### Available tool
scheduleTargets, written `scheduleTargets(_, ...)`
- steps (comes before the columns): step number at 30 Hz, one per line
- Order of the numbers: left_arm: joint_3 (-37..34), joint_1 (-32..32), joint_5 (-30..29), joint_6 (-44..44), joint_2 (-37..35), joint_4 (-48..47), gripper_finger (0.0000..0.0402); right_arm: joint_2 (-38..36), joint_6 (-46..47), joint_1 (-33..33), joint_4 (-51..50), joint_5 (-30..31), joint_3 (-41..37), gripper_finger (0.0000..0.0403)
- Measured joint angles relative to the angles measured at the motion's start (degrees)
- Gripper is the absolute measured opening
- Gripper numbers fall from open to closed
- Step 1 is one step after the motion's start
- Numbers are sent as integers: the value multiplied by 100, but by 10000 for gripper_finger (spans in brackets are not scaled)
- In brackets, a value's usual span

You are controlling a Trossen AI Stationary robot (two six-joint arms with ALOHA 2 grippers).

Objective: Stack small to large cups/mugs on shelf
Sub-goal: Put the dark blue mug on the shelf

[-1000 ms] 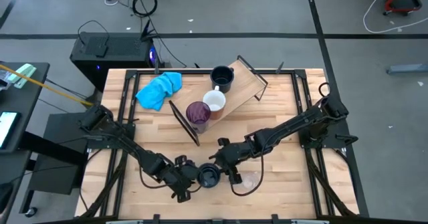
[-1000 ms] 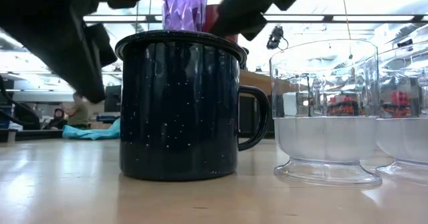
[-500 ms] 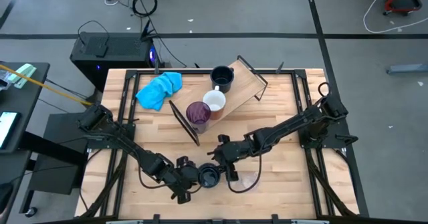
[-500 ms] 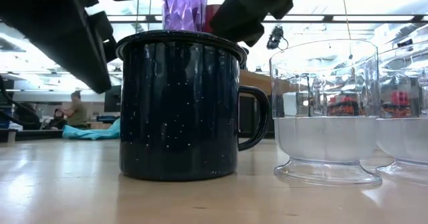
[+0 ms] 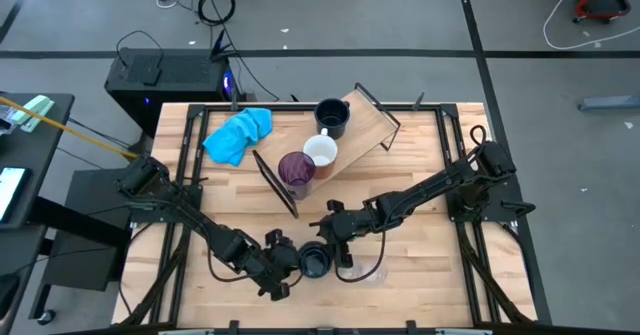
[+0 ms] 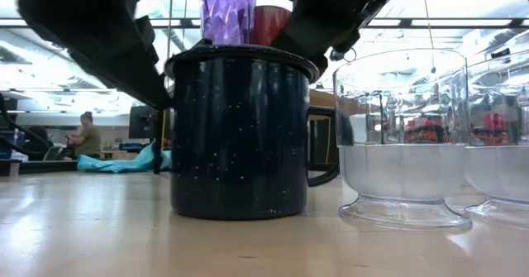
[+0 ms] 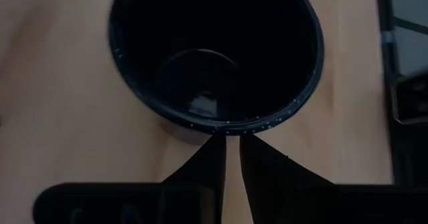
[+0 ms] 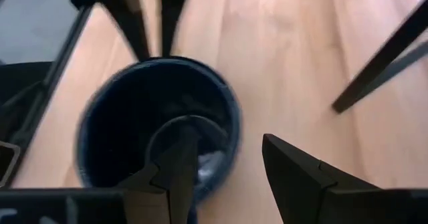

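A dark navy speckled mug (image 5: 315, 263) stands upright on its base on the tabletop near the front edge; it also shows in the low view (image 6: 240, 136). My left gripper (image 7: 227, 138) is shut, its tips at the mug's left side. My right gripper (image 8: 227, 136) is open over the mug's right side, one finger inside the mug (image 8: 134, 117) and one outside. On the shelf (image 5: 370, 125) stand a second navy mug (image 5: 331, 117), a white mug (image 5: 320, 152) and a purple tumbler (image 5: 296, 170). Two small clear cups (image 6: 402, 136) stand right of the near mug. My left gripper's shut fingertips (image 7: 217, 144) meet the mug's outer wall just under the rim (image 7: 224, 129), coming down at a slant from the table's left. The mug stands upright on the table. My right gripper straddles the mug's wall (image 8: 231, 134); I cannot tell whether either finger touches it.
A bright blue cloth (image 5: 238, 133) lies at the far left of the table. The shelf's black frame end (image 5: 275, 183) stands between the purple tumbler and the near mug. A person sits in the room behind (image 6: 85, 135).
The near navy mug has slid a little toward the table's right and turned, its handle swinging toward the far side. My left gripper has followed it toward the right. My right gripper has gone toward the table's left, coming over the mug.
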Motion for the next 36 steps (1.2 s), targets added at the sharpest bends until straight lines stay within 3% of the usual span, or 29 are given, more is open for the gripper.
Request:
scheduleTargets(6, 0, 0, -112, 130, 2, 26, 55, -34, 201, -216, -168, -554, 2, 179)
scheduleTargets(23, -2, 0, -332, 136, 2, 186, 56, 178, 156, -121, -161, -448, 7, 176)
scheduleTargets(28, -2, 0, -338, 165, 2, 225, 55, 178, -32, -122, -169, -452, 7, 146)
scheduleTargets(36, -2, 0, -478, 359, 2, 257, 59, 178, -346, -201, -297, -443, 7, 65)
